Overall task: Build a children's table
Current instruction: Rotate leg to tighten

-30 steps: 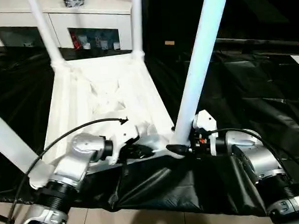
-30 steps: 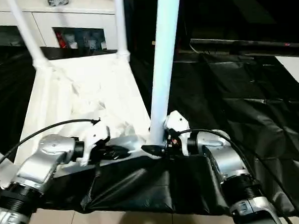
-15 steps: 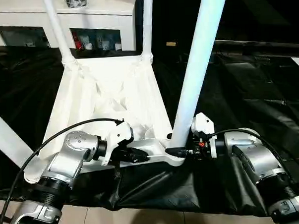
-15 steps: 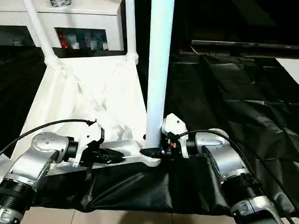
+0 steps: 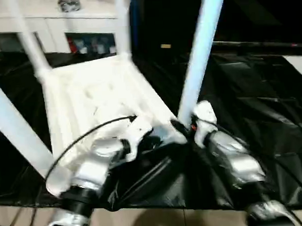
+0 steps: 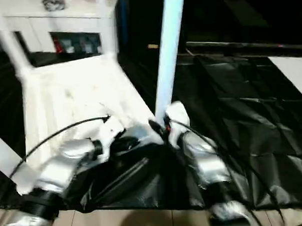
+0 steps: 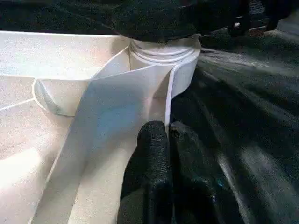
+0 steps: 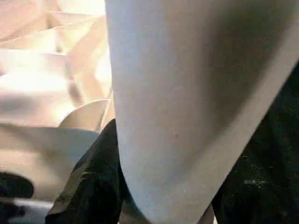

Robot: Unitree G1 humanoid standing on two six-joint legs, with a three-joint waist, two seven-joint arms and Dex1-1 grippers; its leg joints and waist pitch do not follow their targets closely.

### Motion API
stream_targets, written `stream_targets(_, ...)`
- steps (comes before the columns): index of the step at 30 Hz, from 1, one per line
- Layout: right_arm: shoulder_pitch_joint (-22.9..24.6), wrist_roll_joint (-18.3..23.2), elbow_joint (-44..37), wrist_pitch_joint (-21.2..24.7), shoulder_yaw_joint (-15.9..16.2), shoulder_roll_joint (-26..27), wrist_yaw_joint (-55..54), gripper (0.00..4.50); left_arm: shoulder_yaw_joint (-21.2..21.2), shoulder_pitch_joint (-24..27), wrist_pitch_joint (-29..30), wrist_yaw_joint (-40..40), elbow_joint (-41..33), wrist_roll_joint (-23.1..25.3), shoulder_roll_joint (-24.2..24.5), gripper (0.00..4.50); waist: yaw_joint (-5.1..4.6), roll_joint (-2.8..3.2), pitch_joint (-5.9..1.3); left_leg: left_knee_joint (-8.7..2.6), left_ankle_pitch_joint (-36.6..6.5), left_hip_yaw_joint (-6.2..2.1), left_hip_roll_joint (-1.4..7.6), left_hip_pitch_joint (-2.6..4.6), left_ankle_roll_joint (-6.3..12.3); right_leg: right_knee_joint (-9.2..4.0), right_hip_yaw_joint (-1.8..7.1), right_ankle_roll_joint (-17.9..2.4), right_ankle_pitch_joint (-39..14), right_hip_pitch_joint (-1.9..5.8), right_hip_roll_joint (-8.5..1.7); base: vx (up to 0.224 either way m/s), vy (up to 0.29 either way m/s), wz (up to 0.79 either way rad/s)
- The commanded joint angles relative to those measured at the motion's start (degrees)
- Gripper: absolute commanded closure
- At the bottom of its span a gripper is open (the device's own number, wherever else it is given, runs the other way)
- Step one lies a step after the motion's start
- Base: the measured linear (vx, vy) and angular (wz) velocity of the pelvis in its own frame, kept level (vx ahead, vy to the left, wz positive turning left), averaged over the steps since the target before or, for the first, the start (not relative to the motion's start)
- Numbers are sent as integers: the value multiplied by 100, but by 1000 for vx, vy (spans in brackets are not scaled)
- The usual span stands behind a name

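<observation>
The children's table lies upside down, its ribbed white top (image 5: 90, 95) on the black sheet and its legs pointing up. My left gripper (image 7: 167, 135) is shut on the thin raised rim just beside the near right corner socket (image 7: 163, 51). In that socket stands a white leg (image 5: 198, 56). My right gripper (image 5: 180, 127) clasps the base of this leg, one black finger (image 8: 93, 177) pressed against each side of the tube. Another leg (image 5: 16, 129) rises at the near left, and two more (image 5: 121, 24) stand at the far corners.
A crinkled black sheet (image 5: 250, 98) covers the work surface, hanging over its near edge. A white cabinet (image 5: 52, 27) with glass doors stands behind the table. Pale floor tiles (image 5: 161, 222) show below. A black cable (image 5: 87, 138) loops over my left forearm.
The whole picture has shifted and blurred, so the camera is moving. My right gripper's fingers have drawn in against the leg's base. The left gripper keeps its hold on the rim.
</observation>
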Motion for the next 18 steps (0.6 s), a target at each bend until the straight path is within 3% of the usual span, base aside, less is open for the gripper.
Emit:
stream_targets(1,56,69,141,89,727,638,498,254,-309,-285,-126,184,-38,-172,-425,450,8,-10,-250,-451,-2084,-38,59,30,-37,-612,165,-621,-2637,146,-262,0,0,0)
stream_targets(2,56,85,127,108,686,664,500,199,-307,-268,-109,170,-73,-147,-427,450,9,-8,-249,-454,-2058,-37,62,24,-25,-605,168,-635,-2567,147,-259,0,0,0)
stream_targets(3,74,117,102,144,629,636,620,185,-312,-216,-187,25,-112,-108,-337,450,16,-20,-256,-461,-1977,-33,69,17,3,-583,168,-689,-2382,157,-254,0,0,0)
stream_targets(5,106,82,62,141,637,548,696,185,-310,-179,-292,-99,-150,-110,-224,450,12,-17,-256,-463,-1950,-29,71,10,17,-583,168,-710,-2322,161,-254,0,0,0)
stream_targets(13,223,321,-269,125,682,-207,1706,104,-225,-162,-559,-923,-161,-356,340,450,37,-22,-273,-446,-1716,-3,84,6,130,-535,183,-905,-1811,205,-260,0,0,0)
stream_targets(18,223,288,-489,-39,742,-952,2656,90,-237,-228,-623,-2028,-214,-596,932,450,67,-15,-303,-416,-1234,18,101,3,235,-417,179,-1230,-925,234,-251,0,0,0)
